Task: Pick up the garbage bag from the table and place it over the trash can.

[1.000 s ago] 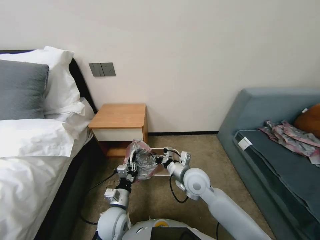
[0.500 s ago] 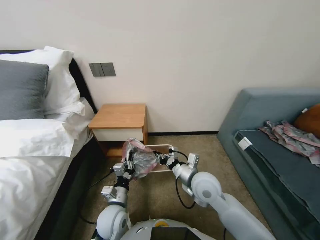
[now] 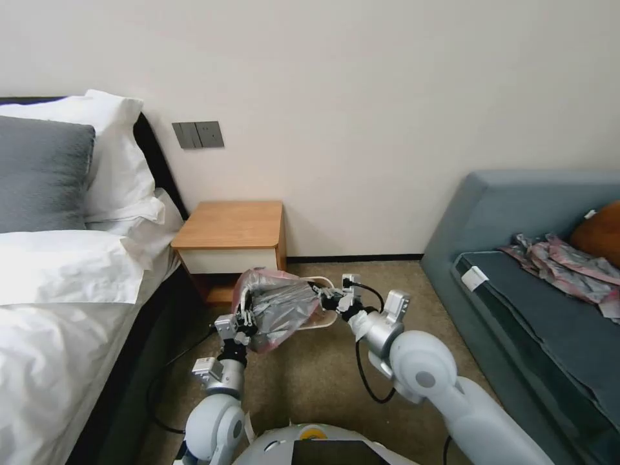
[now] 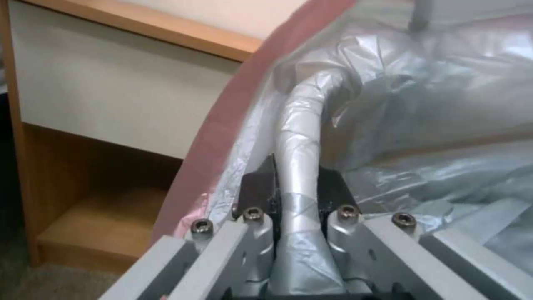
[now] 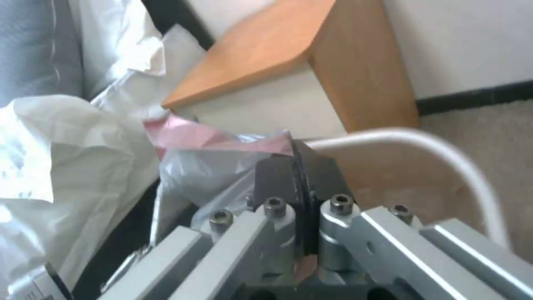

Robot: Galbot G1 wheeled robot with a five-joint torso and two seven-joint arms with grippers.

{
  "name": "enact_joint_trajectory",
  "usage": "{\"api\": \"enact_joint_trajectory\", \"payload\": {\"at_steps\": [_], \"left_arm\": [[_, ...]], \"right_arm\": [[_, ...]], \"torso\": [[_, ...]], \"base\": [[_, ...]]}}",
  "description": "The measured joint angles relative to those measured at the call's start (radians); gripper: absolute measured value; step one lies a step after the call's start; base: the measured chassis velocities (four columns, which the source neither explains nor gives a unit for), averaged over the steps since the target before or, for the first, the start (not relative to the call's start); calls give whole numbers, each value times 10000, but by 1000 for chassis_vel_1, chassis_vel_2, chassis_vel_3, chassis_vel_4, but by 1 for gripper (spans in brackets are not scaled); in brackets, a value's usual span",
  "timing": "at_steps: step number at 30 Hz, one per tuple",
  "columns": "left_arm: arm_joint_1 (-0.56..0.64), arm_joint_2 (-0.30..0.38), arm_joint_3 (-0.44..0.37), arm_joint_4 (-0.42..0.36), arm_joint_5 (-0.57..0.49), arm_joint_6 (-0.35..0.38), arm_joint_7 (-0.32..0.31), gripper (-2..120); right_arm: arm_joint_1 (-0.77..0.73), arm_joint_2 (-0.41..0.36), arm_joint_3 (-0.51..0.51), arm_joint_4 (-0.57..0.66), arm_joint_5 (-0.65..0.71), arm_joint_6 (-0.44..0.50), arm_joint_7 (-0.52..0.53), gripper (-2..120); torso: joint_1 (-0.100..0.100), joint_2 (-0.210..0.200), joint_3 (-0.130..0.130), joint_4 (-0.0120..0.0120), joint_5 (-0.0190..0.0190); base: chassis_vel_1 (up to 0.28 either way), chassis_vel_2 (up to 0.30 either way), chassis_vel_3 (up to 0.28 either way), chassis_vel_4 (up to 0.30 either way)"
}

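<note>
Stretched wider than a second ago: thin, crinkly, translucent pinkish-grey garbage bag (image 3: pixel 281 308), pulled apart between both grippers, right gripper (image 3: pixel 325 298) shifted rightward and farther from the robot, left gripper (image 3: pixel 243 318) shifted slightly left. Held in the air just in front of the small light-brown wooden table (image 3: pixel 230 240) with its white drawer front, partly over the small cream-white rectangular trash can (image 3: pixel 327 319) held up off the beige carpet (image 3: pixel 310 381); pink rim of the bag at the near-left end, bin's far rolled rim showing past the plastic.

Left gripper clamped on the trash can's rim through the grey plastic, seen in the left wrist view as a film-covered curved rim (image 4: pixel 300 166) pinched between dark pads (image 4: pixel 261 183), pink rim band running alongside, drawer front and low shelf of the table behind. Right gripper (image 5: pixel 302 187) closed tight on a thin edge of the bag, dark pads (image 5: pixel 325 175) pressed together on the film near the pink band (image 5: pixel 211 137), white rolled rim of the trash can (image 5: pixel 444 150) curving just beside.

Elsewhere: white bedding (image 3: pixel 71 271) at left, blue-grey sofa (image 3: pixel 536 258) at right.
</note>
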Motion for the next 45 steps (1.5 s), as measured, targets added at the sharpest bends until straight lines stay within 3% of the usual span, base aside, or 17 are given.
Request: {"api": "enact_joint_trajectory", "payload": {"at_steps": [21,37,45], "left_arm": [[-2,-13,-16,46,-61,-223,306,5],[-363,-90,-583,154,-886,-284,685,5],[-391,23,-794,152,-1208,-411,979,5]], "right_arm": [[1633,-236,171,-1702,250,-240,52,0],[2008,-260,983,-1905,4393,-768,1465,0],[2328,6,1154,-2526,5965,-910,1507,0]], "torso": [[0,-1,1,1,1],[0,-1,0,1,0],[0,-1,0,0,0]], "base": [[0,0,0,0],[0,0,0,0],[0,0,0,0]]}}
